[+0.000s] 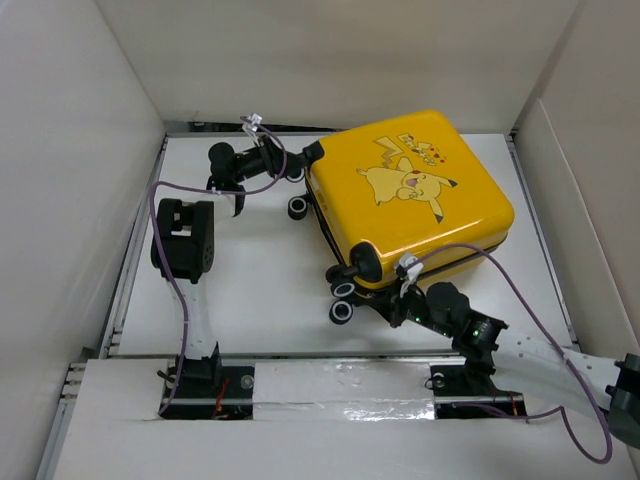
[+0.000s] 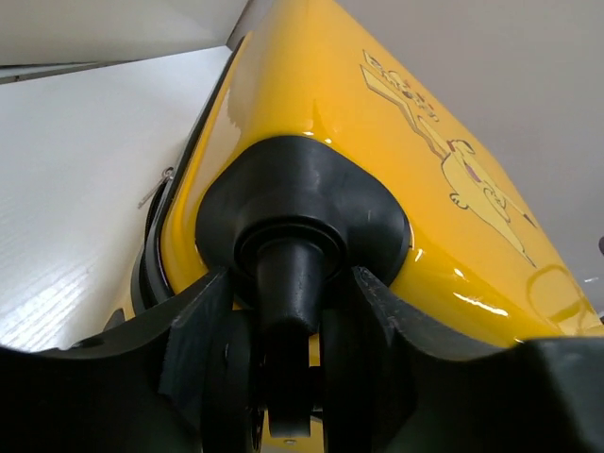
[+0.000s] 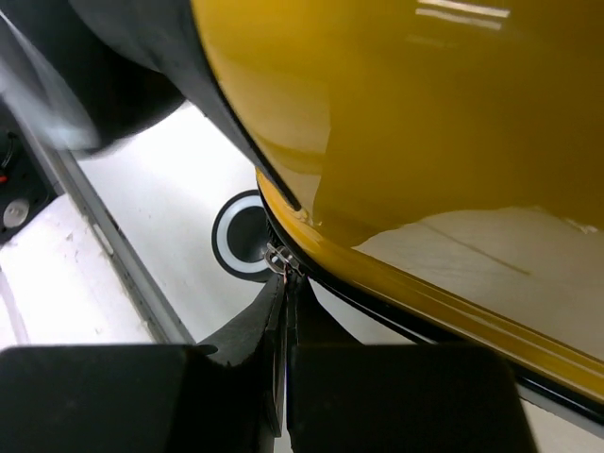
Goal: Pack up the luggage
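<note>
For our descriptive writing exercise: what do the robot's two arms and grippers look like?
Both the left arm and right arm have white tubular links joined by chunky black joints. A purple cable loops loosely along each. The left gripper and right gripper are matte black, each with two blocky, wedge-tipped fingers.

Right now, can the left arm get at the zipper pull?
Probably not: the zipper pull is pinched in the right gripper at the near corner of the luggage, and the left gripper straddles a wheel stem at the far corner.
</note>
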Robot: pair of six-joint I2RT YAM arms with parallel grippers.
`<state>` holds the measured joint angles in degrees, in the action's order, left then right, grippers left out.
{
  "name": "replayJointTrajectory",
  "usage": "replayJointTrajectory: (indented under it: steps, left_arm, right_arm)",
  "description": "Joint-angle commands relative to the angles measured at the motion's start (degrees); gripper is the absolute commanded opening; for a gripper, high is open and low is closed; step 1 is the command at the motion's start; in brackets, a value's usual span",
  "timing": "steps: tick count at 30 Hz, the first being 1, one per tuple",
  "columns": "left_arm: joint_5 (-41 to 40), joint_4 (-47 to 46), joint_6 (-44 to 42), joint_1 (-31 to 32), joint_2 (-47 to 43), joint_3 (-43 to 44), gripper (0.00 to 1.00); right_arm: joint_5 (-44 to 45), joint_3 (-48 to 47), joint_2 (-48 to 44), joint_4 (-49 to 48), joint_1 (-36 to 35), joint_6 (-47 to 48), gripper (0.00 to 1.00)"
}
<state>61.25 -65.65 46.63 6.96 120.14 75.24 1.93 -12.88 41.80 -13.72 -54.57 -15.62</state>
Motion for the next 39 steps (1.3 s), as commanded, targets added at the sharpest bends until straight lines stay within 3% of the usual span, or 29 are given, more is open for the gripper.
replayJointTrajectory:
  steps: [1,4,7,11,15,21,25,28,31,32,34,35,38,39]
  left_arm:
    - [5.3,-11.6,4.1,1.0,-2.8,-2.5,0.31]
    - [5.4,-16.4,6.8,1.0,-2.5,-3.6,0.22]
    - [4.8,-22.2,11.2,1.6,-2.2,-5.4,0.01]
    - [0.0,-36.7,17.8,2.7,-4.1,-14.9,0.0]
    - [-4.5,-44.5,16.7,3.4,-10.0,-28.0,0.0]
    - [-9.3,-45.6,9.6,4.5,-20.0,-47.2,0.0]
    - [-10.4,-46.9,9.2,7.6,-24.9,-54.3,0.0]
    - [-13.1,-45.8,8.6,12.2,-28.5,-57.7,0.0]
    - [-21.1,-44.4,8.6,18.2,-30.9,-59.1,0.0]
    - [-23.2,-44.0,8.8,19.8,-31.4,-58.6,0.0]
    - [-27.5,-44.0,10.0,24.3,-31.9,-57.7,0.0]
    - [-28.8,-44.0,10.4,25.5,-32.1,-56.4,0.0]
    - [-33.6,-43.1,12.3,29.6,-32.9,-53.8,0.0]
    - [-35.0,-42.8,12.9,30.6,-33.1,-53.4,0.0]
  right_arm:
    - [-0.4,-1.6,-3.8,-2.2,5.0,2.9,0.0]
    - [-3.9,-2.5,-4.3,-0.4,8.7,3.9,0.0]
    - [-6.8,-3.2,-3.9,-0.5,12.6,4.8,0.0]
    - [-10.1,-6.5,-0.6,-3.3,19.0,6.4,0.0]
    - [-16.5,-13.7,7.9,-6.6,26.5,8.0,0.0]
    - [-23.6,-22.9,14.9,-9.3,37.3,8.2,0.0]
    - [-26.0,-24.1,17.2,-9.0,38.7,6.5,0.0]
    - [-22.0,-16.8,15.5,-13.4,34.1,0.2,0.0]
    - [-10.6,-3.8,12.6,-28.0,25.9,-8.6,0.0]
    - [-2.5,-1.6,12.7,-30.8,18.8,-9.9,0.0]
    - [7.5,1.2,14.7,-37.6,10.7,-8.8,0.0]
    - [16.7,0.8,16.1,-38.8,3.9,-7.2,0.0]
    - [29.5,-2.1,25.6,-46.2,-2.9,0.9,0.0]
    - [31.4,-2.6,28.5,-52.7,-5.0,2.5,0.0]
